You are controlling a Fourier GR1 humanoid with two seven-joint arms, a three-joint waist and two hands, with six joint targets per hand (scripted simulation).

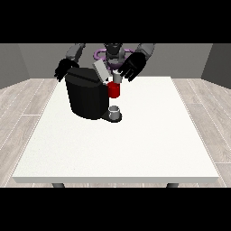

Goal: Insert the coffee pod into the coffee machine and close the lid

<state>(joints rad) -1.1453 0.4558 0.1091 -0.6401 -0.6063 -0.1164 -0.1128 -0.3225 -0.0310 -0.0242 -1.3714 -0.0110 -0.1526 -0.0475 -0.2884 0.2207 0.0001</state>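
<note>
The coffee machine (pixel 88 97) sits at the table's (pixel 135 149) far side, its lid (pixel 101 71) tilted up. The hand at the view's right (pixel 132 66) hovers with fingers spread, holding a small grey coffee pod. The pod (pixel 117 78) is still just above the red holder (pixel 114 90). I'd seat it squarely before swinging the lid down. The hand at the view's left (pixel 64 69) hangs behind the machine, open with fingers spread.

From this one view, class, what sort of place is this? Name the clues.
Probably a bare test room rather than a kitchen: a large white table on a wood-plank floor, plain grey walls, and only a black coffee machine with a cup.
</note>
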